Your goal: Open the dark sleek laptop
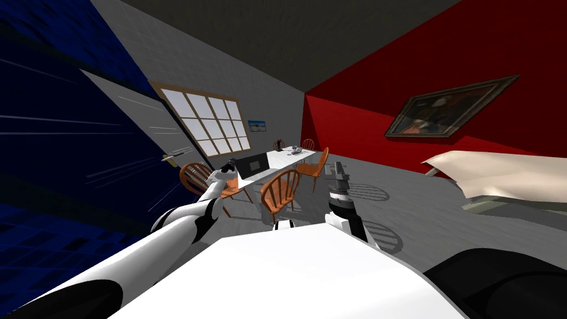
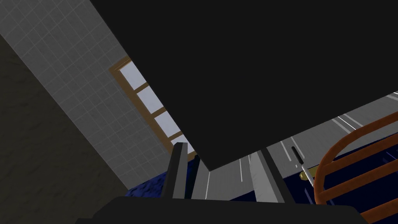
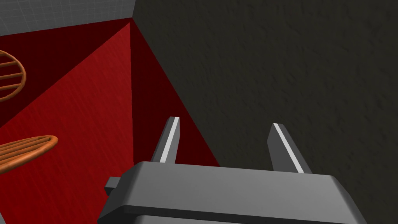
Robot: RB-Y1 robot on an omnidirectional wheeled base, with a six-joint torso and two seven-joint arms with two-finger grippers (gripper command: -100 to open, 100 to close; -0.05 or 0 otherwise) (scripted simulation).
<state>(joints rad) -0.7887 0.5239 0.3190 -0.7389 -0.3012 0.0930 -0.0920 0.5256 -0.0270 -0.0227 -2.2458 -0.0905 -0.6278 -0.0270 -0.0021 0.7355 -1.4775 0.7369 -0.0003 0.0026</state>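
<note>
- Table (image 1: 278, 158), long and white, stands by the window wall with wooden chairs (image 1: 280, 191) round it; the laptop (image 1: 253, 164) sits at its near end
- Laptop lid (image 2: 252, 77) is a plain, matt, near-black slab with a sharp square corner; from the head view it looks raised to roughly upright over its base, with a paler panel on the screen face
- Step in hand, as I read it, is the lifting of the lid, and it seems most of the way done
- Left gripper (image 1: 227, 165) is out at the laptop's side, its fingers (image 2: 178, 167) spread with the lid's corner between them; I see no pinch on it, so I take it as released
- Next move probably calls for a gentle push on that edge to tip the screen further back, then a straight pull away so the blades do not drag the lid shut
- Right gripper (image 1: 338, 169) is held up well clear of the table, blades (image 3: 170, 142) parted and empty
</note>
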